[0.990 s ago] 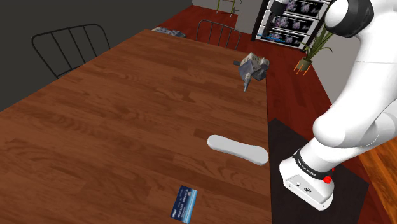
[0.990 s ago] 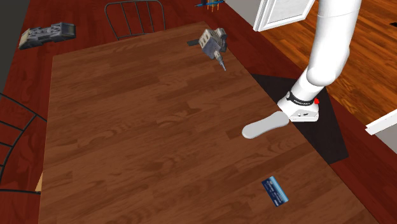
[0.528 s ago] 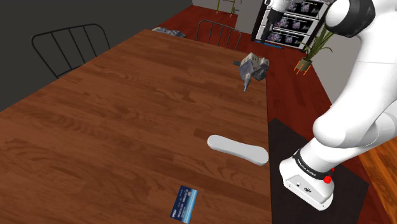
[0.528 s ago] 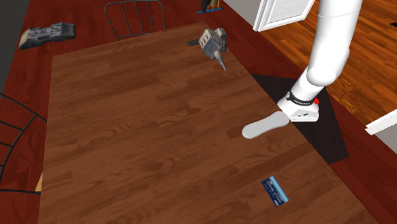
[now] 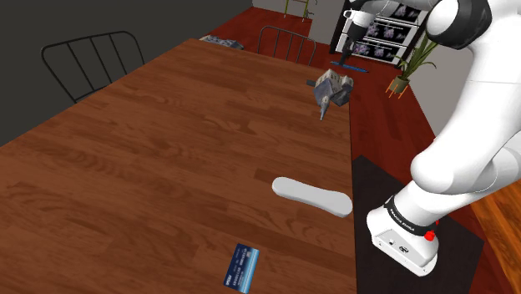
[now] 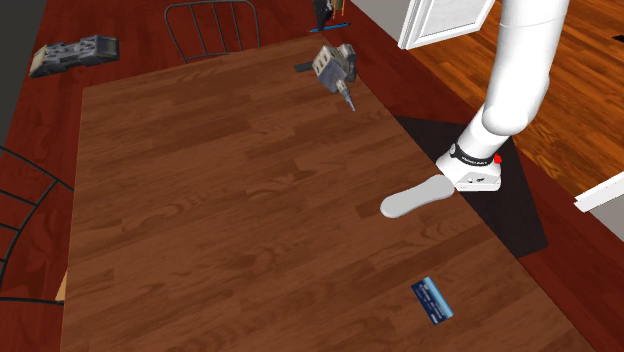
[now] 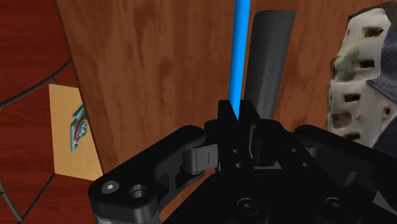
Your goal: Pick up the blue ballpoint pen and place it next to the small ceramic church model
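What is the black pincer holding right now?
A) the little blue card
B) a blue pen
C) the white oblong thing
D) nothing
B: in the wrist view the pincer is shut on the blue pen, which sticks out past its fingers, with the church model close by.

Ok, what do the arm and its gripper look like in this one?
The arm is white with rounded links and a dark joint. Its base carries a black band with small white lettering and a red button. The gripper is all black, with round holes.
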Controlling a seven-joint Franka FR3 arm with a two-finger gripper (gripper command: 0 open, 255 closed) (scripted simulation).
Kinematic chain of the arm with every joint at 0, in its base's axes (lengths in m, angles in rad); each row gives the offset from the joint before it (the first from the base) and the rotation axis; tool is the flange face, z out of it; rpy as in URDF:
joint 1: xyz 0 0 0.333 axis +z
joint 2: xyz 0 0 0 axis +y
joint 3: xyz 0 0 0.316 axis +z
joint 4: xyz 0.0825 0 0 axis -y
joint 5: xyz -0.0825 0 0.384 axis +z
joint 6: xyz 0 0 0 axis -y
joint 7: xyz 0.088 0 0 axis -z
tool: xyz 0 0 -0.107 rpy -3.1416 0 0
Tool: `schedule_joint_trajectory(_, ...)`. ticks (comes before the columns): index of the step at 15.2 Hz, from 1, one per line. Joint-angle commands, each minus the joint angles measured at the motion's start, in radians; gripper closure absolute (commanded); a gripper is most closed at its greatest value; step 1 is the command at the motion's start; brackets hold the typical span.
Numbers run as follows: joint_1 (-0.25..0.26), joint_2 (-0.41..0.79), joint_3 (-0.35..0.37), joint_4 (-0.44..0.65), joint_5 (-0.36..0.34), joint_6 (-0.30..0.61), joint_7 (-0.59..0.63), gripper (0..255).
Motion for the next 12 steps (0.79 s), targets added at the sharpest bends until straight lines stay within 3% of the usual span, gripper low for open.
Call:
schedule_joint_trajectory(1, 0.001, 0.010, 0.001, -0.013, 0.002, 0.024, -0.002, 255)
schedule_joint_trajectory(12, 0.002, 0.048, 0.006, -0.105, 0.014, 0.152, -0.019, 255)
